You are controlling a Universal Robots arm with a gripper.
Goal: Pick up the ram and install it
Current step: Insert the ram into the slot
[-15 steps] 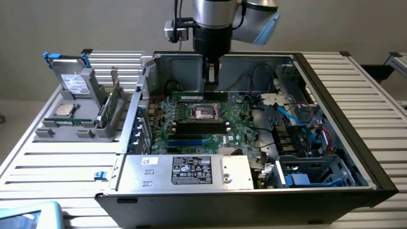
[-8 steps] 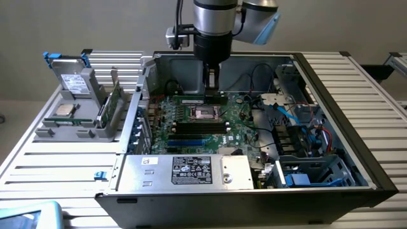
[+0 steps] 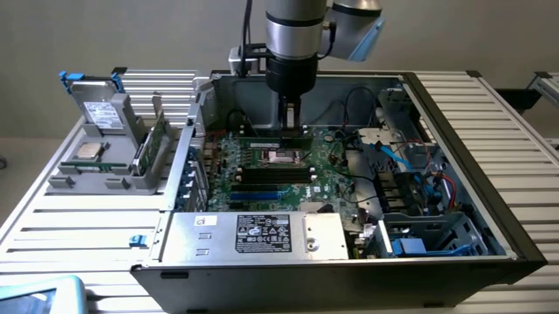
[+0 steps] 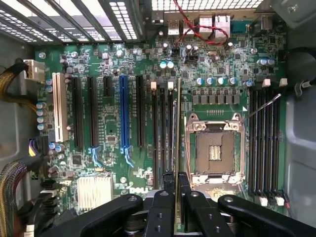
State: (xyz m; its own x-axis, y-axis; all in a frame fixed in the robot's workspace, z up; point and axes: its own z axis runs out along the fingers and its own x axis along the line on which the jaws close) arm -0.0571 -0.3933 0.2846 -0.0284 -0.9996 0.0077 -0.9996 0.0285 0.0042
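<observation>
A slatted surface [image 3: 489, 118] carries an open computer case [image 3: 332, 281] lying on its side. In the exterior view a grey rack [image 3: 109, 176] of spare parts stands at nine o'clock from the case. The arm [image 3: 295, 33] drops in from twelve o'clock, straight down over the motherboard [image 3: 253, 191].

On the board, the processor socket [image 3: 284, 156] sits near the middle, with black memory slots [image 4: 162, 133] just beside it and a second bank [image 4: 264, 143] on its far side.

The claw [image 4: 177, 192] is pinching the ram [image 4: 178, 123] near its middle. In the wrist view the stick is seen edge-on, running straight between the fingers, its long axis parallel to the slots and lying between the nearer slot bank and the socket. In the exterior view the ram [image 3: 277, 139] hangs directly below the claw [image 3: 291, 125], stretched from nine to three o'clock, at twelve o'clock from the socket.

I judge it lined up with the slot nearest the socket. Whether it hovers or touches, I cannot tell. Its lower edge, that slot and the latches are hidden by the stick and fingers.
</observation>
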